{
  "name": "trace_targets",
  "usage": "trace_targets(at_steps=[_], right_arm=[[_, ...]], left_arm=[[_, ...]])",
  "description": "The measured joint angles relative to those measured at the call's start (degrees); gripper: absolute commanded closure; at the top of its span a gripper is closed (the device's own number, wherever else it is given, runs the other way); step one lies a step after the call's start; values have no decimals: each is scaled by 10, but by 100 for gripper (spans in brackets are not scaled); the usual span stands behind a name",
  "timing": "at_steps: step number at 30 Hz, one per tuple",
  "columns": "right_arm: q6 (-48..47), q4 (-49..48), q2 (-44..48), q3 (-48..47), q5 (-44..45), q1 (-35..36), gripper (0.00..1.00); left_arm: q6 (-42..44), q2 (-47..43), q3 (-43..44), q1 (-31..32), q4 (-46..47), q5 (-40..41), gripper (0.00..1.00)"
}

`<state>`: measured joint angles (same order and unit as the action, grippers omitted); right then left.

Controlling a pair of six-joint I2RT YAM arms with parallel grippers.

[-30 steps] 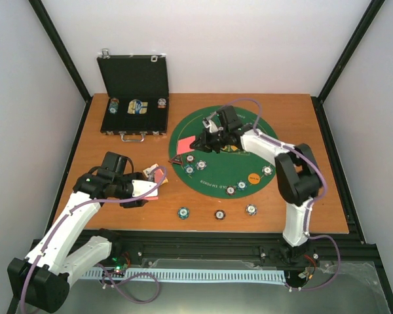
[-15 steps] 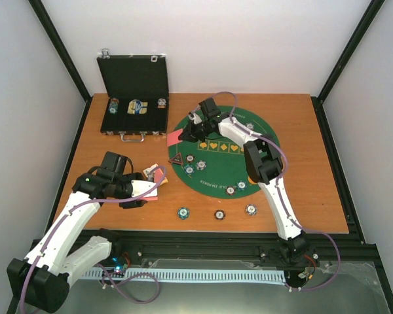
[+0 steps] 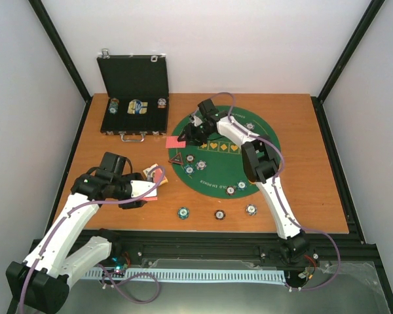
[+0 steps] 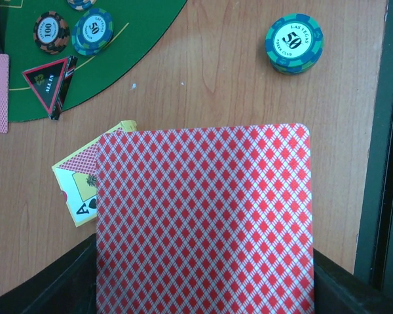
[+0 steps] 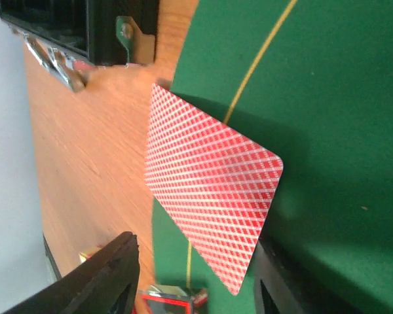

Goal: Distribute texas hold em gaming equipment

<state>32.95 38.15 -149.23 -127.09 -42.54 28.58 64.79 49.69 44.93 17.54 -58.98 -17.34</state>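
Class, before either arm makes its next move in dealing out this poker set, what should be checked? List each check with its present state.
1. Left end effector gripping the held card: ok.
2. Right end effector fingers apart: ok.
3. Dealt card wholly on the green mat: not ok, it overhangs the table.
4. Dealt card resting flat: cannot tell.
5. Triangle marker apart from the dealt card: ok.
6. Blue chip clear of the held card: ok.
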Motion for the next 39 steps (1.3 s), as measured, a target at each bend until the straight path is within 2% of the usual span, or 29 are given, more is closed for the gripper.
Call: trace_targets(at_steps=[9, 14, 19, 23, 28, 31, 39], right_arm=[[-37, 41, 33, 2, 65, 0, 34], [-36, 19, 160, 144, 91, 0, 26], [-10, -78, 355, 347, 85, 22, 21], [31, -187, 479, 510, 66, 86, 21], [105, -300, 541, 665, 54, 167, 20], [147, -348, 558, 717, 54, 198, 20], [198, -441, 573, 724, 52, 233, 21]], left_arm=[[-5, -2, 4, 0, -5, 0, 55], [-10, -2, 6, 0, -6, -1, 58], [-18, 2, 6, 0, -5, -3, 59], [-23, 10, 9, 0, -3, -5, 62], [-31, 16, 16, 0, 3, -5, 62], [-33, 16, 17, 0, 5, -7, 62], [-35, 15, 17, 0, 5, -7, 62]])
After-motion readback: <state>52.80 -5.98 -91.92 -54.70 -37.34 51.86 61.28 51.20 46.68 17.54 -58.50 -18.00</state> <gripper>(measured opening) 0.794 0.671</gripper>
